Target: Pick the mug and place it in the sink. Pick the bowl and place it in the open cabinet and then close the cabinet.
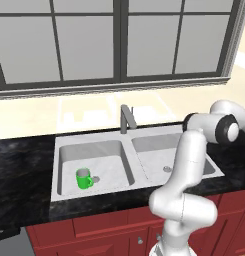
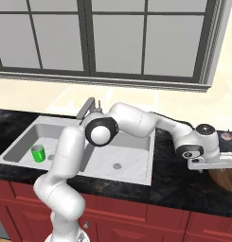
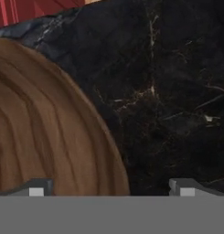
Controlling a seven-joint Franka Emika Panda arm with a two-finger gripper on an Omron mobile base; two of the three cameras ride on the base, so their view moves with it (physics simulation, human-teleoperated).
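While spread wide and gripping nothing, pincer (image 3: pixel 111 186) hung low over wide, shallow, brown wooden bowl (image 3: pixel 45 132), straddling its rim: one tip above the grained inside, the other above black veined stone bench (image 3: pixel 177 91). Bowl on that bench right of light grey marbled double-basin sink (image 2: pixel 136 156), near the bench's front edge. Small bright green mug (image 1: pixel 84 179) upright in the sink's left basin, beside the round drain. Red drawer fronts (image 1: pixel 94 225) below.

One green mug (image 1: pixel 84 179), one wooden bowl (image 3: pixel 45 137), one double-basin sink (image 1: pixel 139 175), one faucet (image 1: pixel 126 119).
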